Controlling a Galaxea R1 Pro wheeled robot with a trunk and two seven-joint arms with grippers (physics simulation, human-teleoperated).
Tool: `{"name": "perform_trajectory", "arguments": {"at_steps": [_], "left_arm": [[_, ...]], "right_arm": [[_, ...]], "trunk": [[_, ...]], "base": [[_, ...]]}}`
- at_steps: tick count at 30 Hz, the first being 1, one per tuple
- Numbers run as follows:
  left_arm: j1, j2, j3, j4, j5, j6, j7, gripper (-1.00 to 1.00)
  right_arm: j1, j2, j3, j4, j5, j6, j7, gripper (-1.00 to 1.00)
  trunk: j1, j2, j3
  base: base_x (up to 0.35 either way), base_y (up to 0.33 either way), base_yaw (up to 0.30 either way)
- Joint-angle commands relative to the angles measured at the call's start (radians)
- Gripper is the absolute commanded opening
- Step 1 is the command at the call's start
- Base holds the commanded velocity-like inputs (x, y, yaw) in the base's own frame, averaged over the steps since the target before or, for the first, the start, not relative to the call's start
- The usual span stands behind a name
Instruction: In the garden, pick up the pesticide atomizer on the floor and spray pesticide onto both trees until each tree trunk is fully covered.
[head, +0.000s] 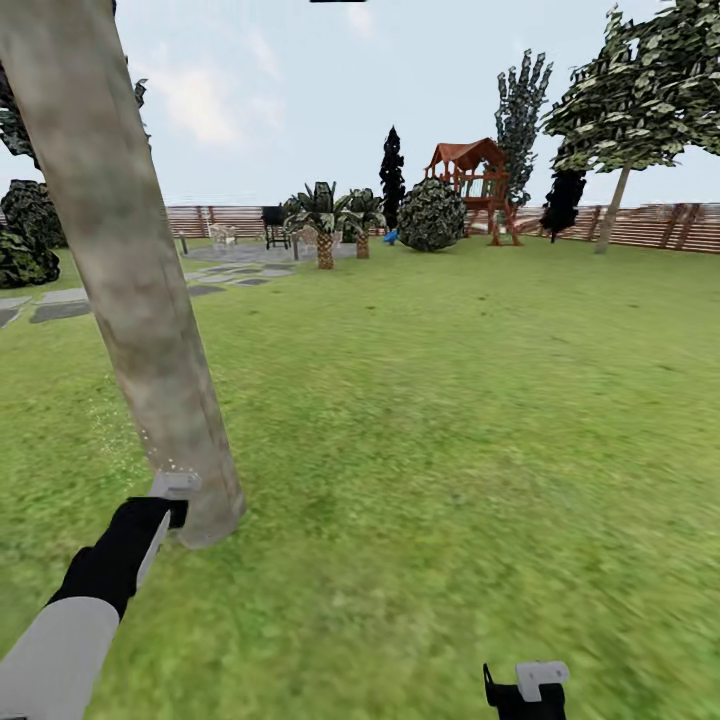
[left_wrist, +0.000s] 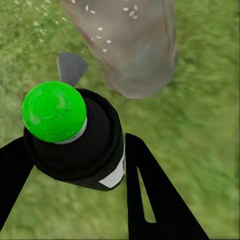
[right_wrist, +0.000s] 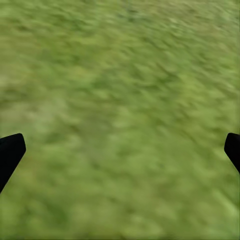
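Note:
A thick mottled grey-tan tree trunk (head: 130, 300) leans up the left of the head view, rooted in the lawn. My left gripper (head: 166, 503) is at the foot of that trunk (left_wrist: 135, 45), shut on the pesticide atomizer (left_wrist: 80, 145), a small dark bottle with a white band and a bright green tip. White specks dot the bark (left_wrist: 102, 22) just beyond the bottle. A second tree (head: 625, 105) stands far off at the right by the fence. My right gripper (head: 527, 688) hangs low over grass, open and empty, its fingertips (right_wrist: 10, 152) wide apart.
Open lawn stretches ahead and to the right. Far back stand short palms (head: 325, 225), a round bush (head: 432, 215), a red-roofed playset (head: 480, 180) and a slatted fence (head: 650, 228). Paved patio (head: 250, 255) and stepping stones (head: 60, 305) lie at the left.

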Motion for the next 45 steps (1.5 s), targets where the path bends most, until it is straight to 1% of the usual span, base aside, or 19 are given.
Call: {"name": "perform_trajectory", "arguments": {"at_steps": [1,2,4,5,6,7,9,10,11,13,17,26,31,32,34,35,36,39,45], "left_arm": [[-0.013,0.017,0.001,-0.002,-0.014,0.011,-0.064,-1.00],[-0.022,0.042,0.001,0.002,-0.015,0.012,-0.097,-1.00],[-0.034,0.108,0.002,0.007,-0.010,0.019,-0.150,-1.00],[-0.036,0.127,0.002,0.007,-0.010,0.027,-0.172,-1.00],[-0.041,0.161,0.001,0.008,-0.015,0.067,-0.253,-1.00],[-0.041,0.162,-0.003,0.008,-0.015,0.076,-0.272,-1.00],[-0.042,0.152,-0.005,0.007,-0.012,0.080,-0.282,-1.00],[-0.043,0.137,-0.007,0.001,-0.011,0.085,-0.284,-1.00],[-0.045,0.113,-0.009,-0.005,-0.013,0.109,-0.285,-1.00],[-0.061,0.094,-0.009,-0.022,-0.012,0.183,-0.287,-1.00],[-0.068,0.104,-0.006,-0.031,-0.014,0.220,-0.289,-1.00],[-0.059,0.099,-0.007,-0.031,-0.016,0.220,-0.288,-1.00],[-0.060,0.103,0.001,-0.031,-0.018,0.218,-0.283,-1.00],[-0.058,0.109,0.003,-0.030,-0.019,0.217,-0.279,-1.00],[-0.056,0.144,0.004,-0.029,-0.019,0.217,-0.278,-1.00],[-0.055,0.157,0.004,-0.029,-0.019,0.217,-0.277,-1.00],[-0.054,0.178,0.004,-0.028,-0.019,0.217,-0.277,-1.00],[-0.055,0.183,0.005,-0.030,-0.016,0.216,-0.276,-1.00],[-0.091,0.175,0.004,-0.029,-0.013,0.222,-0.276,-1.00]], "right_arm": [[-0.001,0.000,0.008,0.001,0.005,-0.001,-0.010,1.00],[-0.001,0.000,0.008,0.001,0.005,-0.001,-0.010,1.00],[-0.001,0.000,0.008,0.001,0.005,-0.001,-0.010,1.00],[-0.001,0.000,0.008,0.001,0.005,-0.001,-0.010,1.00],[-0.001,0.001,0.008,0.001,0.005,-0.001,-0.010,1.00],[-0.001,0.001,0.008,0.001,0.005,-0.001,-0.010,1.00],[-0.001,0.001,0.008,0.000,0.005,-0.001,-0.010,1.00],[-0.001,0.001,0.008,0.000,0.005,-0.001,-0.010,1.00],[-0.001,0.001,0.008,-0.001,0.005,-0.001,-0.010,1.00],[-0.001,0.001,0.008,-0.001,0.005,-0.001,-0.010,1.00],[-0.001,0.001,0.008,-0.001,0.005,-0.001,-0.010,1.00],[-0.001,0.001,0.008,0.001,0.005,-0.001,-0.010,1.00],[-0.001,0.001,0.008,0.001,0.005,-0.001,-0.010,1.00],[-0.001,0.001,0.008,0.000,0.005,-0.001,-0.010,1.00],[-0.001,0.001,0.008,0.000,0.005,-0.001,-0.010,1.00],[-0.001,0.001,0.008,0.000,0.005,-0.001,-0.010,1.00],[-0.001,0.001,0.008,0.000,0.005,-0.001,-0.010,1.00],[-0.001,0.001,0.008,0.000,0.005,-0.001,-0.010,1.00],[-0.001,0.001,0.008,0.000,0.005,-0.001,-0.010,1.00]], "trunk": [[0.000,0.000,-0.001],[0.000,0.000,-0.001],[0.000,0.000,-0.001],[0.000,0.000,-0.001],[0.000,0.000,-0.001],[0.000,0.000,-0.001],[0.000,0.000,-0.001],[0.000,0.000,-0.001],[0.000,0.000,-0.001],[0.000,0.000,-0.001],[0.000,0.000,-0.001],[0.000,0.000,-0.001],[0.000,0.000,-0.001],[0.000,0.000,-0.001],[0.000,0.000,-0.001],[0.000,0.000,-0.001],[0.000,0.000,-0.001],[0.000,0.000,-0.001],[0.000,0.000,-0.001]], "base": [[0.000,0.000,0.000],[0.000,0.000,0.000],[0.000,0.000,0.000],[0.000,0.000,0.000],[0.000,0.000,0.000],[0.000,0.000,0.000],[0.000,0.000,0.000],[0.000,0.000,0.054],[0.000,0.000,0.178],[0.000,0.000,0.241],[0.000,0.000,0.237],[0.195,-0.130,0.017],[0.239,-0.166,0.022],[0.237,-0.172,0.203],[0.237,-0.172,0.255],[0.232,-0.155,0.268],[0.083,-0.044,0.276],[0.025,-0.013,0.278],[0.002,-0.001,0.267]]}}
